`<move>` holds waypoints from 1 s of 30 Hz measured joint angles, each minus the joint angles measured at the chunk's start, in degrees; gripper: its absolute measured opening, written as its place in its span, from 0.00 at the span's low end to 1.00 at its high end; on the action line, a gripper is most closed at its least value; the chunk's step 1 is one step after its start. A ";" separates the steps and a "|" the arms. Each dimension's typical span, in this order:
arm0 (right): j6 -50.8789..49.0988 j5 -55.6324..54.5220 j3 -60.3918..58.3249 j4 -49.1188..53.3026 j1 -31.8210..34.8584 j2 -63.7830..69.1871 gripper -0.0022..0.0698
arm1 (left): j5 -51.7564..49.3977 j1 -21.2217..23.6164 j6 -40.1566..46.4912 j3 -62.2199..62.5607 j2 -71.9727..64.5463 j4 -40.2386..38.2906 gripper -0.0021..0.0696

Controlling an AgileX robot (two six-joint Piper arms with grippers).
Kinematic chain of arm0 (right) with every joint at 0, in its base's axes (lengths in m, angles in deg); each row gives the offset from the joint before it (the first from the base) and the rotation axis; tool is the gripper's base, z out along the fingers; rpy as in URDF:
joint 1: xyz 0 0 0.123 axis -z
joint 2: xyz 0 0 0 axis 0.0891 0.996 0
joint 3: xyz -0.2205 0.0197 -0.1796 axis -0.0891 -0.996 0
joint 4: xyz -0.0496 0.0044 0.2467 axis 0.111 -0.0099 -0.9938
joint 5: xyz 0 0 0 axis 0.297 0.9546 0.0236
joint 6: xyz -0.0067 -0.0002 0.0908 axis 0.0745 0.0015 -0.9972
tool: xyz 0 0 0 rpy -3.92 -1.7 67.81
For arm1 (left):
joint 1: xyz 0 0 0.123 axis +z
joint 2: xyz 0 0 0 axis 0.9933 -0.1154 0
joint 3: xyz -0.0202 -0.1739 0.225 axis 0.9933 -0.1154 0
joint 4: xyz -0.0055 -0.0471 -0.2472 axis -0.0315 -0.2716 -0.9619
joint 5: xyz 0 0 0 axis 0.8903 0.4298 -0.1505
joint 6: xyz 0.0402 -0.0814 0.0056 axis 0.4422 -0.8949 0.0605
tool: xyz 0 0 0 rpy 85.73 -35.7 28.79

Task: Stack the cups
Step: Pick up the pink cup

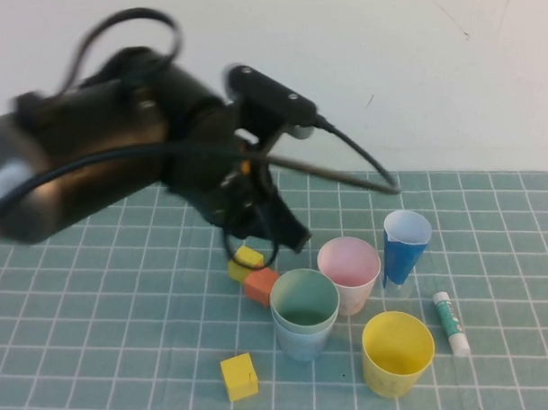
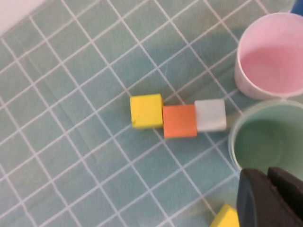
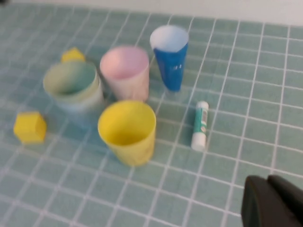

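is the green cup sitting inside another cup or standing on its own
Inside another: the green cup is nested in the light blue cup, whose wall shows below its rim. Left gripper hovers shut behind it; right gripper is shut, off the cups.

Yellow cup [image 3: 128, 131] stands nearest, green cup [image 3: 72, 84] and pink cup [image 3: 125, 72] behind, right gripper [image 3: 269, 202] jaws closed.

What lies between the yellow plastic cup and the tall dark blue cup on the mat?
Only bare green grid mat lies between the yellow plastic cup and the tall dark blue cup; the right wrist view shows this best.
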 joint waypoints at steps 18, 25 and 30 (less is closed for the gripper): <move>19.70 17.81 34.67 -0.87 -3.68 41.53 0.03 | 4.79 0.00 -4.48 -32.91 35.59 0.28 0.03; 20.82 21.04 47.35 2.07 -11.21 55.28 0.03 | 5.02 0.00 -5.46 -35.23 39.45 0.55 0.03; 21.09 22.29 55.83 5.06 -16.50 65.56 0.03 | 5.02 0.00 -5.50 -35.49 40.18 2.00 0.03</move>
